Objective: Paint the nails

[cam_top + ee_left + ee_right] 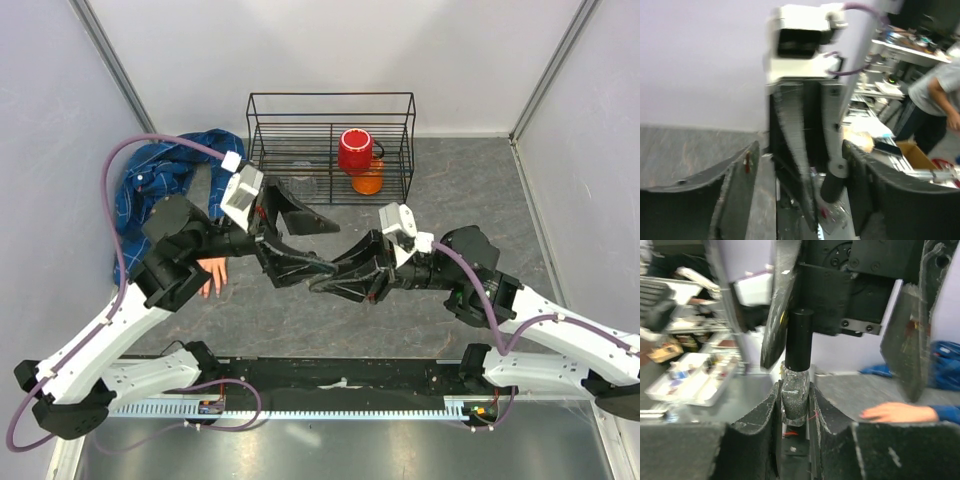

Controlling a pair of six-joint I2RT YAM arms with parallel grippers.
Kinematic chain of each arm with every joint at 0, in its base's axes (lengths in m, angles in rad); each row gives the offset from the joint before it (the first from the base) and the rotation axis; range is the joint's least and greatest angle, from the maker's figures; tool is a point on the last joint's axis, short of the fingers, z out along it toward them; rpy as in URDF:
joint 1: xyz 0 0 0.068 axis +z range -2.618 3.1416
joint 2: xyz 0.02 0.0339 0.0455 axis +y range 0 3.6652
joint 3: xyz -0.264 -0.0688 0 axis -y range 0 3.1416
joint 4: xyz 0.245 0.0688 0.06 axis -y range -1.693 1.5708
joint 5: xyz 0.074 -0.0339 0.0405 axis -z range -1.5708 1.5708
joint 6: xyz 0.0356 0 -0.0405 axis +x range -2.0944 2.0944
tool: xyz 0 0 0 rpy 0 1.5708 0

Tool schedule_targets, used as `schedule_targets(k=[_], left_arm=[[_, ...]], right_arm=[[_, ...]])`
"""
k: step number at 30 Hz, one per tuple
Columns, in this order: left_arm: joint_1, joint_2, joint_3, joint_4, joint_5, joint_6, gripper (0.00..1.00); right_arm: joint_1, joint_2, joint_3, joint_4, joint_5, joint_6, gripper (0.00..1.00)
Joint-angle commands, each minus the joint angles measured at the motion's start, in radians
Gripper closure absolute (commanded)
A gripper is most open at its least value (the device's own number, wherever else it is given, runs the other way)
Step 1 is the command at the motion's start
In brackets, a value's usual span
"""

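A black wire rack [330, 96] stands at the back of a grey table [480, 190]. Inside it sits a red mug [355, 152] with an orange object [367, 183] against its near side. Off the table, blurred, a person in a grey shirt [935, 95] is near a cardboard box [912, 152].

Fake hand [212, 274] — wrist and palm hidden under left arm [180, 255]; nails [207, 291] too small to judge. Well aside of the hand, bottle [796, 397] base buried in right claw [795, 388].
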Motion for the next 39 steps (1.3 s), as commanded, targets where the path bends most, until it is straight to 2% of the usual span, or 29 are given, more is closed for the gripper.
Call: schedule_targets(k=[1, 3, 4, 7, 9, 15, 17, 24, 26, 28, 29, 31, 32, 33, 35, 36, 37, 38, 39], left_arm=[[0.007, -0.049, 0.048, -0.265, -0.335, 0.127, 0.16], [0.007, -0.092, 0.063, -0.320, -0.465, 0.132, 0.13], [0.007, -0.103, 0.069, -0.343, -0.575, 0.122, 0.13], [0.007, -0.120, 0.102, -0.441, -0.786, 0.066, 0.18], [0.007, -0.114, 0.108, -0.467, -0.823, 0.049, 0.22], [0.007, -0.054, 0.115, -0.467, -0.779, 0.023, 0.32], [0.007, -0.040, 0.117, -0.466, -0.760, 0.019, 0.37], [0.007, -0.009, 0.108, -0.466, -0.759, -0.004, 0.44], [0.007, -0.002, 0.105, -0.460, -0.743, -0.007, 0.51], [0.007, 0.001, 0.103, -0.451, -0.705, -0.007, 0.57], [0.007, 0.006, 0.103, -0.434, -0.685, -0.009, 0.65], [0.007, 0.004, 0.089, -0.409, -0.617, -0.001, 0.74], [0.007, 0.000, 0.083, -0.396, -0.589, 0.005, 0.84], [0.007, 0.003, 0.077, -0.367, -0.557, 0.015, 0.88], [0.007, 0.012, 0.071, -0.353, -0.425, 0.032, 0.98], [0.007, 0.027, 0.069, -0.330, -0.370, 0.052, 0.98], [0.007, 0.034, 0.054, -0.310, -0.232, 0.065, 0.98], [0.007, 0.040, 0.040, -0.276, -0.157, 0.074, 0.98], [0.007, 0.044, 0.021, -0.233, 0.007, 0.086, 0.98]], right_arm=[[0.008, 0.032, 0.085, -0.156, 0.203, -0.150, 1.00], [0.008, 0.058, 0.114, -0.193, 0.310, -0.192, 1.00], [0.008, 0.067, 0.121, -0.219, 0.338, -0.201, 1.00], [0.008, 0.104, 0.151, -0.251, 0.430, -0.219, 1.00], [0.010, 0.129, 0.164, -0.255, 0.473, -0.252, 1.00], [0.010, 0.164, 0.184, -0.253, 0.633, -0.252, 1.00], [0.010, 0.164, 0.184, -0.253, 0.644, -0.250, 1.00], [0.010, 0.146, 0.180, -0.252, 0.649, -0.241, 1.00], [0.011, 0.139, 0.175, -0.253, 0.645, -0.239, 1.00], [0.010, 0.133, 0.172, -0.246, 0.639, -0.233, 1.00], [0.011, 0.126, 0.168, -0.244, 0.638, -0.230, 1.00], [0.008, 0.115, 0.164, -0.236, 0.619, -0.230, 1.00], [0.010, 0.103, 0.157, -0.238, 0.613, -0.230, 1.00], [0.010, 0.097, 0.155, -0.212, 0.607, -0.198, 1.00], [0.010, 0.077, 0.149, -0.204, 0.581, -0.189, 1.00], [0.011, 0.070, 0.148, -0.200, 0.560, -0.184, 1.00], [0.010, 0.058, 0.146, -0.193, 0.488, -0.174, 1.00], [0.010, 0.052, 0.140, -0.189, 0.412, -0.169, 1.00], [0.011, 0.047, 0.140, -0.174, 0.327, -0.167, 1.00]])
